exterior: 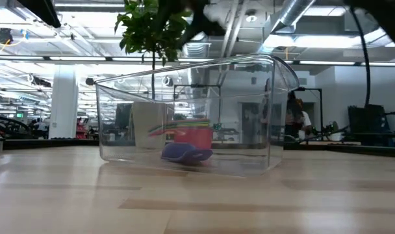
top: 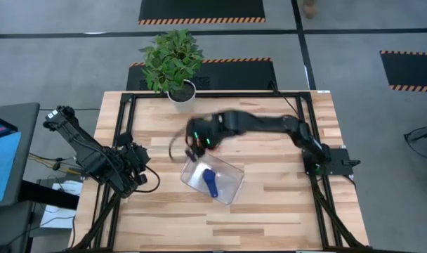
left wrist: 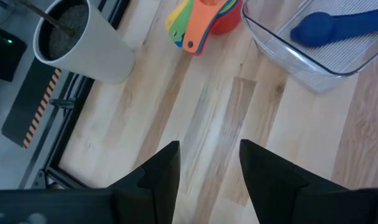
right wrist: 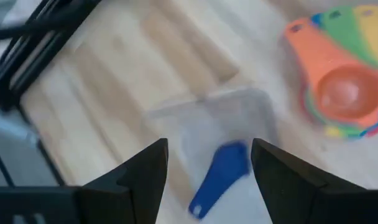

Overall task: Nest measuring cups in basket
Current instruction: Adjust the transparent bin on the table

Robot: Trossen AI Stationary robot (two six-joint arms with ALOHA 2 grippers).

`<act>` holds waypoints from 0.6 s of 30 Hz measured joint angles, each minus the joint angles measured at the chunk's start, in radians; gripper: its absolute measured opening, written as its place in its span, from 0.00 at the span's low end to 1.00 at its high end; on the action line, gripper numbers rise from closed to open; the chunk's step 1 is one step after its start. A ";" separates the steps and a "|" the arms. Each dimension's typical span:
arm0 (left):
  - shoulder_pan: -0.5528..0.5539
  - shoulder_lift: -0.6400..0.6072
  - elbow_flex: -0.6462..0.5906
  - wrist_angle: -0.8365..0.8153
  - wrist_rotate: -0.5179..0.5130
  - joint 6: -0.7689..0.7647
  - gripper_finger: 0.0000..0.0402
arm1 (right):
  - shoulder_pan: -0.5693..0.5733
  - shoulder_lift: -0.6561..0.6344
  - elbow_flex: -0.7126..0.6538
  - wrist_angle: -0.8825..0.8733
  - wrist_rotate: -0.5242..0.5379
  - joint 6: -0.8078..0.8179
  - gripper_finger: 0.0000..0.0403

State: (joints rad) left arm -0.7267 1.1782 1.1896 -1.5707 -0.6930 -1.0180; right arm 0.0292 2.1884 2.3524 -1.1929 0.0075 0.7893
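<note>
The clear basket (top: 231, 197) stands mid-table. A blue measuring cup (top: 211, 183) lies on its floor, also visible in the right wrist view (right wrist: 223, 174). A nested stack of measuring cups (left wrist: 201, 22), orange on top, sits on the table just outside the basket; the low view shows the stack (exterior: 192, 135) through the basket's walls. My right gripper (right wrist: 207, 149) hangs open above the basket and the stack, holding nothing. My left gripper (left wrist: 207, 168) waits open over bare wood at the table's left.
A white plant pot (top: 182, 93) with a leafy plant stands at the table's far edge, behind the stack. Black frame rails run along the table's left and right sides. Bare wood lies near and to the right of the basket.
</note>
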 joint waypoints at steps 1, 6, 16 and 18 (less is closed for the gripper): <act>0.000 0.000 0.000 -0.001 0.000 0.002 0.39 | 0.033 -0.009 0.000 -0.003 0.030 0.005 0.62; 0.000 -0.002 -0.013 0.046 -0.001 0.116 0.39 | 0.184 -0.008 -0.003 -0.031 0.263 0.138 0.58; 0.096 0.000 -0.267 0.549 0.045 0.575 0.39 | 0.296 -0.008 -0.111 -0.191 0.392 0.535 0.48; 0.147 0.000 -0.286 0.638 0.077 0.595 0.39 | 0.301 -0.009 -0.146 -0.122 0.391 0.525 0.46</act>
State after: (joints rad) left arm -0.5799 1.1785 0.9038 -0.9325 -0.6161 -0.4229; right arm 0.3298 2.1796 2.2066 -1.3147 0.3988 1.3146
